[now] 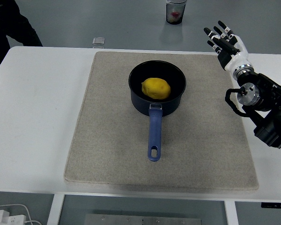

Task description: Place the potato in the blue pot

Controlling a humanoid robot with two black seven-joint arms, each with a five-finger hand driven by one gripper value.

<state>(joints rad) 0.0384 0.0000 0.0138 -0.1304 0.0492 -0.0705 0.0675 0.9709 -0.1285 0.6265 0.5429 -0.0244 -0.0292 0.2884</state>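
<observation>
Your potato [156, 88] already sits inside the blue pot [157, 89] at the mat's [107, 140] centre, its handle pointing to 6 o'clock. Your right hand [226, 43] hovers empty at 2 o'clock, fingers spread straight. Little can go wrong, unless your forearm sweeps inward and knocks the pot.

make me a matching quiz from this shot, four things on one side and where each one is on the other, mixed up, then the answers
Things:
1. potato
2. blue pot
3. right hand
4. clear cup

Places:
A. on the floor beyond the table's far edge
B. raised over the table's far right part, fingers spread, holding nothing
C. inside the pot
D. on the beige mat, handle pointing to the near edge

Pairs: 1-C, 2-D, 3-B, 4-A
</observation>
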